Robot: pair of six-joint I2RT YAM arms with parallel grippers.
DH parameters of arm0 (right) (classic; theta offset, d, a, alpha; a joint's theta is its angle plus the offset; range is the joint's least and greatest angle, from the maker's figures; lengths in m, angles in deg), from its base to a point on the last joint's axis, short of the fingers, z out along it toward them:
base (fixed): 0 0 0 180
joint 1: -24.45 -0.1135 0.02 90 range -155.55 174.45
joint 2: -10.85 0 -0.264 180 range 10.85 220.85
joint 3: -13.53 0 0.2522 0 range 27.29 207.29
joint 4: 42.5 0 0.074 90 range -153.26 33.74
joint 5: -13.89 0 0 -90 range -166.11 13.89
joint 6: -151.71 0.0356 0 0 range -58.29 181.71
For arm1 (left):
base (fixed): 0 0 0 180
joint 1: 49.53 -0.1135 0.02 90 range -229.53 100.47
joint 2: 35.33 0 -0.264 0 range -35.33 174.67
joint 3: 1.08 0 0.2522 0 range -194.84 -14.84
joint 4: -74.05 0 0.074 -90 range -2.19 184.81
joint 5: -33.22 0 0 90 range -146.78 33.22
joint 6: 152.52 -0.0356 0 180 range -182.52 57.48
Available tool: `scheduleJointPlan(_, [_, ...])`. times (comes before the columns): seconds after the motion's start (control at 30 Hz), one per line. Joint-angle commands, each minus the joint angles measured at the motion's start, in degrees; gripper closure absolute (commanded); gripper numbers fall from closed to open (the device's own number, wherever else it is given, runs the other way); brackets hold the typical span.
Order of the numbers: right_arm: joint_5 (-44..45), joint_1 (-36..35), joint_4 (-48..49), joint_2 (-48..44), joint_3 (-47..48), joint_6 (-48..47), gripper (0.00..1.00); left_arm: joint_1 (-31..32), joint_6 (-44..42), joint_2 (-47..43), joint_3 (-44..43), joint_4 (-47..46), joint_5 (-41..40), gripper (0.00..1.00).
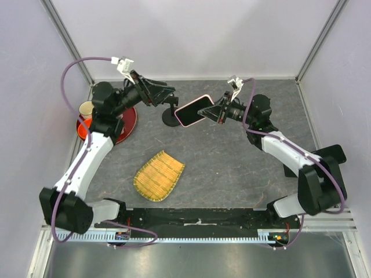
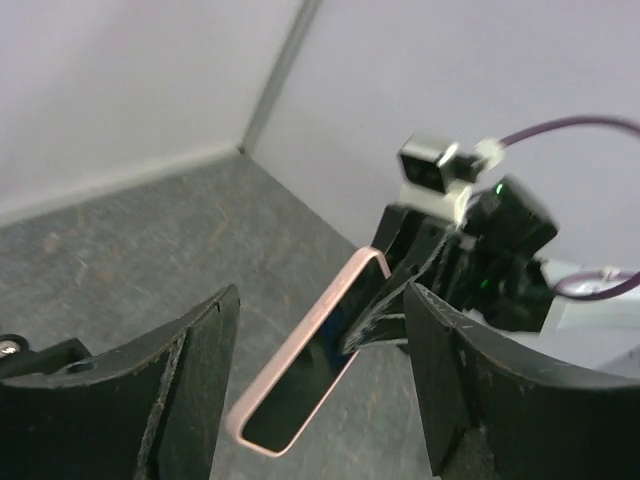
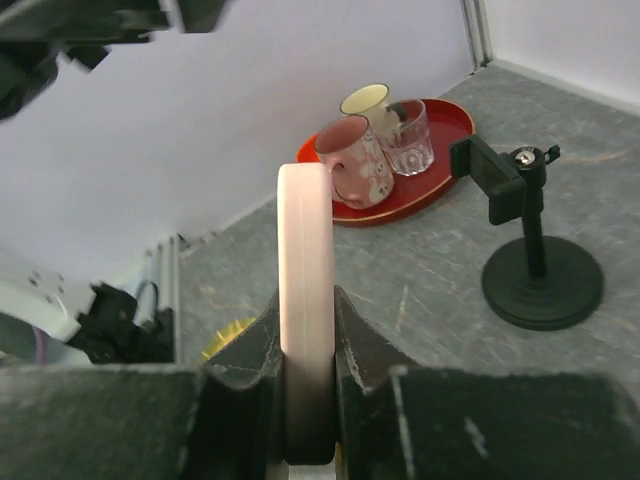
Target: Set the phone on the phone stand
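From above, the right gripper [image 1: 212,111] clamps the phone [image 1: 193,112] in the air at upper centre, just right of the phone stand [image 1: 172,117]; the left gripper [image 1: 167,94] gapes wide and empty at the stand's upper left. Left wrist view: its spread fingers [image 2: 190,390] flank the phone [image 2: 300,380], untouching. Right wrist view: tight fingers [image 3: 252,352] pinch the phone [image 3: 305,270] edge-on at centre; the stand [image 3: 541,270] sits right.

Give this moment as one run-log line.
left gripper: open | right gripper: shut on phone, aloft | phone stand: empty | placement: not yet
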Motion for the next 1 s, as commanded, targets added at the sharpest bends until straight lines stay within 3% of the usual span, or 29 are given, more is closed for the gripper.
scheduleJointPlan(0.0, [-5.19, -0.06, -16.93, -8.43, 2.65, -23.11, 1.0, 0.54, -3.17, 6.67, -4.29, 4.11, 17.39, 0.29])
scheduleJointPlan(0.13, [-9.06, -0.06, -17.3, -10.29, 2.38, -23.91, 1.0, 3.61, -4.83, 10.63, -6.85, 4.02, 27.31, 0.31])
scheduleJointPlan(0.3, [-9.85, -0.06, -17.74, -10.11, 2.82, -23.21, 1.0, 8.44, -10.63, 8.8, -6.15, 4.98, 29.8, 0.28])
scheduleJointPlan(0.5, [-13.46, -0.14, -15.46, -11.07, 2.38, -21.45, 1.0, 12.93, -23.37, 9.23, -9.49, 19.56, 25.5, 0.27])
scheduleJointPlan(0.97, [-15.39, -0.15, -20.11, -12.04, 2.91, -24.87, 1.0, 13.2, -25.93, 4.41, -7.83, 20.11, 13.99, 0.29])
